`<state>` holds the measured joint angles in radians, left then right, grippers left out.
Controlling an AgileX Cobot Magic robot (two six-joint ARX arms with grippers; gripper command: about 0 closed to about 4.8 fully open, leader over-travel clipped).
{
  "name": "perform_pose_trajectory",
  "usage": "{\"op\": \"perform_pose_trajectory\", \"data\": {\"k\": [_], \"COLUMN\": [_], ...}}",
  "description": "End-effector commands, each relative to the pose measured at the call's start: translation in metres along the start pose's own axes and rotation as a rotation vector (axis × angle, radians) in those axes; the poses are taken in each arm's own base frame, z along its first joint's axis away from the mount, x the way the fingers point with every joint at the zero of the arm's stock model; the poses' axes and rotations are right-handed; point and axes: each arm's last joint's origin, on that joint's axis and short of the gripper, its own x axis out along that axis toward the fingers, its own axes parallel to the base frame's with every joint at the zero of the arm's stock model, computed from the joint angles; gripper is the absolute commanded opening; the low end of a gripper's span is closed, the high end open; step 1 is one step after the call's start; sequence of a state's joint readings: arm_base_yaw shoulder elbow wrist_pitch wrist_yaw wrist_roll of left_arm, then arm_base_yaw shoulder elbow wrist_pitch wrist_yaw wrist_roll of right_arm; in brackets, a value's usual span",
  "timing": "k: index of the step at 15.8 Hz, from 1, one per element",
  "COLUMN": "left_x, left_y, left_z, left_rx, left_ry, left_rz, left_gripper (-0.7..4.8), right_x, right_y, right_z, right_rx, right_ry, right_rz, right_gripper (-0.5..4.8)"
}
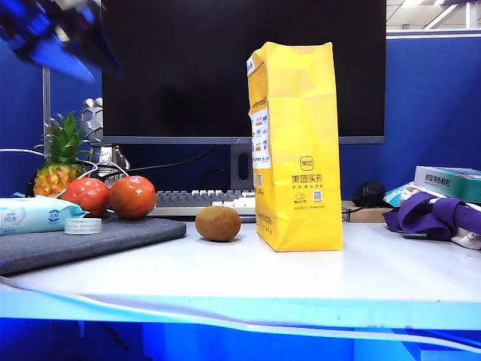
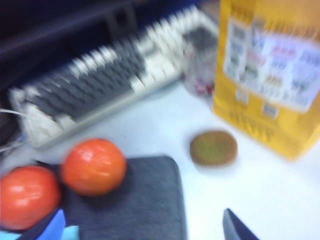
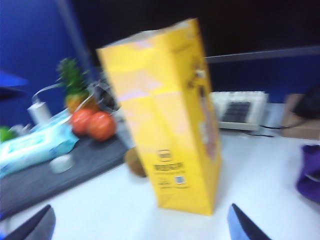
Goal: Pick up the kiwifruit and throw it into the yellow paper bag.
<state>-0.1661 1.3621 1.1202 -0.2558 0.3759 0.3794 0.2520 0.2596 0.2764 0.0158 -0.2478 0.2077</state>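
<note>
On the near part of the white tabletop (image 1: 248, 274) nothing but a pale cable (image 1: 225, 323) is seen, draped along the front edge. A little farther in, near the middle, the kiwifruit (image 1: 218, 223) lies on the bare tabletop, untouched, just left of the yellow bag (image 1: 297, 150) and apart from it by a narrow gap. The bag stands upright with its creased top open, a label panel on its left side. To the left of the kiwifruit a dark grey mat (image 1: 83, 241) is laid, and on its far part two red-orange tomatoes (image 1: 113, 197) sit touching each other, with a roll of clear tape (image 1: 83, 226) and a pack of wipes (image 1: 34, 214) at the left. At the right edge a purple cloth (image 1: 436, 214) is bunched. Farther back a keyboard (image 1: 203, 201) runs behind the kiwifruit and bag, a small pineapple (image 1: 62, 162) stands at the far left, and a dark monitor (image 1: 240, 68) fills the background.

The left hand (image 1: 52, 34) is seen high at the upper left, blurred, well above the mat and away from the kiwifruit. In the left wrist view its two fingertips (image 2: 237, 227) appear spread wide with nothing between them, the kiwifruit (image 2: 213, 148) lying ahead. The right hand (image 3: 140, 225) shows only in its own wrist view, where its fingers (image 3: 242, 225) are set wide apart and empty, facing the bag (image 3: 165, 115) from the near side.
</note>
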Motion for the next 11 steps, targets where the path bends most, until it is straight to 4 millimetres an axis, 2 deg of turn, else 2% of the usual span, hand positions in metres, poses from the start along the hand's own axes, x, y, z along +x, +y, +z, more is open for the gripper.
{"op": "perform_pose_trajectory", "data": {"k": [1,5,8,11], "left_x": [0.021,0.074,0.101,0.125], "left_y": [-0.009,-0.035,-0.03,-0.022], "left_z": [0.005,0.014,0.021,0.028], "left_rx": [0.082,0.259,0.267,0.265], "left_ry": [0.017,0.119,0.145,0.163], "left_rz": [-0.061,-0.063,-0.03,-0.03], "left_gripper": [4.18,4.18,4.17,4.16], "right_x": [0.012,0.058,0.09,0.112], "right_y": [0.003,0.008,0.025,0.046], "right_z": [0.016,0.032,0.028,0.023], "right_rx": [0.009,0.035,-0.061,-0.235], "right_ry": [0.069,0.232,0.331,0.413], "right_rz": [0.075,0.182,0.259,0.213], "right_gripper": [4.79,4.79,4.79,4.79]}}
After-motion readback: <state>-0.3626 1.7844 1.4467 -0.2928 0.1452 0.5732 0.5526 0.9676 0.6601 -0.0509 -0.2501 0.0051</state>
